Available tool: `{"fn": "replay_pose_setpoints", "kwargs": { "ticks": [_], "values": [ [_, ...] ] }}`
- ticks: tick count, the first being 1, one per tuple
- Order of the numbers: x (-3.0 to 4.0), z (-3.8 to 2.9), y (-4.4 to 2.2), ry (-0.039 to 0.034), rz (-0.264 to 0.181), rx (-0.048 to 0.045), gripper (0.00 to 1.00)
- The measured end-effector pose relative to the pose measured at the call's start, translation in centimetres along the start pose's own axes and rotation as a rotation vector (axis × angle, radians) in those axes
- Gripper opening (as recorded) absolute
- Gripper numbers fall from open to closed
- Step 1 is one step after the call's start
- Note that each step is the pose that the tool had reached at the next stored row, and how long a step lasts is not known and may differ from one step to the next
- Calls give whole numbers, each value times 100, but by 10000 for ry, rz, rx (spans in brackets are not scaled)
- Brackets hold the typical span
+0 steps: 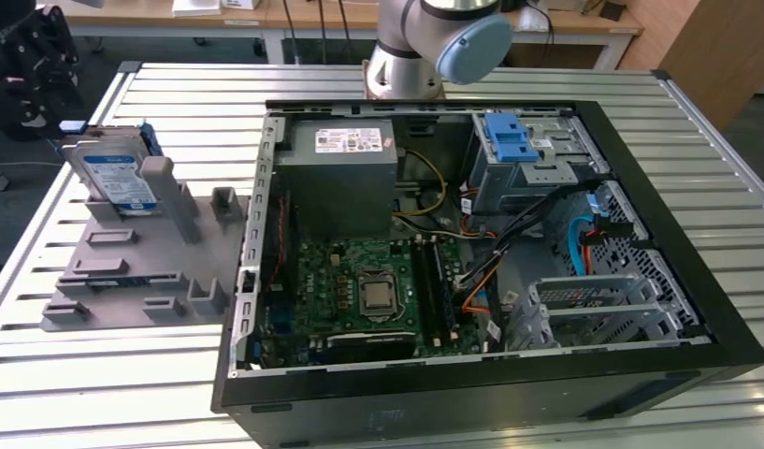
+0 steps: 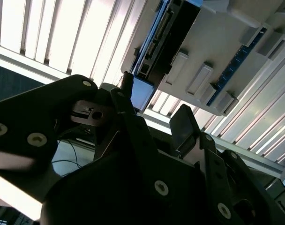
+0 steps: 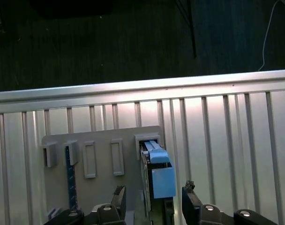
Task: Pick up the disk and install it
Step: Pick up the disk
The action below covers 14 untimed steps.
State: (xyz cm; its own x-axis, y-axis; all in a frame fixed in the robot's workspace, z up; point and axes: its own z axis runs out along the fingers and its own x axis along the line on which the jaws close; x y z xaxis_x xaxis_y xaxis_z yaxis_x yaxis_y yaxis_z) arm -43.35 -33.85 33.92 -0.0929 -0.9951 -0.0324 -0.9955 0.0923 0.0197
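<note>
Pincer (image 3: 154, 196) spread, near upright disk (image 3: 156, 154) in grey holder (image 3: 100, 140), open computer case (image 1: 482, 388) beside, on slatted table (image 3: 217, 131)

The black claw (image 2: 154, 93) sits in the foreground, its 2 fingers (image 2: 183, 123) spread apart. Near their tips the disk (image 2: 173, 30) stands on edge in a grey holder (image 2: 227, 42), its blue rail end toward the claw, above the slatted metal tabletop (image 2: 63, 33).

Flat silver-metal disk (image 1: 117, 180) with white-and-blue label and blue rails; grey plastic holder (image 1: 132, 281); silver ribbed worktop (image 1: 94, 383).
</note>
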Motion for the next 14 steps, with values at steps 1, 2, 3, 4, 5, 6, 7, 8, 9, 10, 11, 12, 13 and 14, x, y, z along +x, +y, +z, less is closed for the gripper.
{"fn": "replay_pose_setpoints", "kwargs": {
  "ticks": [1,2,3,4,5,6,7,8,9,10,11,12,13,14],
  "values": [
    [0,3,-1,1,-138,-2,59],
    [0,6,0,5,-316,-8,59],
    [0,8,0,9,-497,-15,59],
    [0,10,0,13,-675,-22,59],
    [-1,13,0,15,-771,-24,59],
    [-5,17,1,14,-785,-24,59],
    [-10,22,3,14,-787,-23,59],
    [-19,27,4,15,-788,-25,59],
    [-26,32,7,14,-787,-24,59],
    [-31,37,9,15,-788,-24,59],
    [-35,43,13,15,-788,-24,59],
    [-36,48,19,15,-787,-26,59],
    [-37,54,24,16,-788,-27,59],
    [-37,63,29,15,-789,-26,59]
  ]
}}
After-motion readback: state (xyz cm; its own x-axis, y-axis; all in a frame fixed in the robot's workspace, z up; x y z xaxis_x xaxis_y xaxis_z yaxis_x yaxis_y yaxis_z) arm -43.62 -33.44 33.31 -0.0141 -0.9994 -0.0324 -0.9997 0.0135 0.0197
